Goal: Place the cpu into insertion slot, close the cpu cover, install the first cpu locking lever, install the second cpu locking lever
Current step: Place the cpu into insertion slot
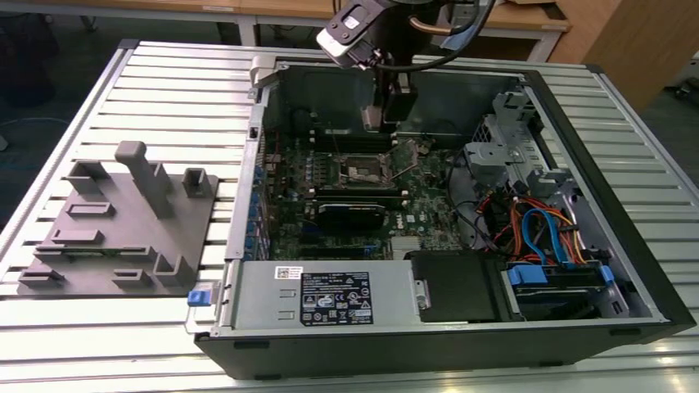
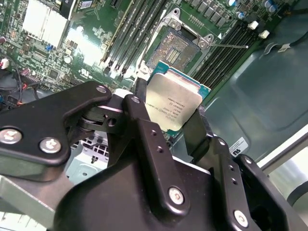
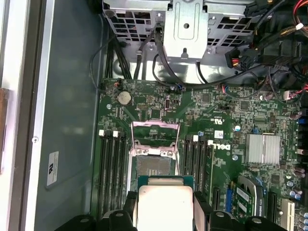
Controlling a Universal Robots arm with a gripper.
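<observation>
Slatted metal table (image 1: 164, 90) carried the open computer case (image 1: 437, 352). A grey fixture block (image 1: 110, 237) lay beside it on the exterior view's left. Inside the case I saw the green motherboard (image 1: 327, 192). The power supply box (image 1: 317, 299) sat along the near edge, and a drive cage with a tangle of cables (image 1: 535, 229) was on the exterior view's right. All of these were well apart from the socket.

The arm hung over the far part of the board, and the gripper (image 1: 390, 115) was pinching the cpu (image 2: 175, 103). Black fingers (image 2: 142, 103) pressed on two opposite edges of it, with the silver face towards the second wrist camera.

The cpu was in the air well above the insertion slot (image 3: 153, 166), not seated, and the dark slot centre was bare. The cpu cover (image 3: 155, 126) stood flipped up at the slot's far side. Long black memory slots (image 3: 109, 168) flanked the socket close on both sides. A thin wire lever (image 2: 231, 46) lay swung out across one bank of them.
</observation>
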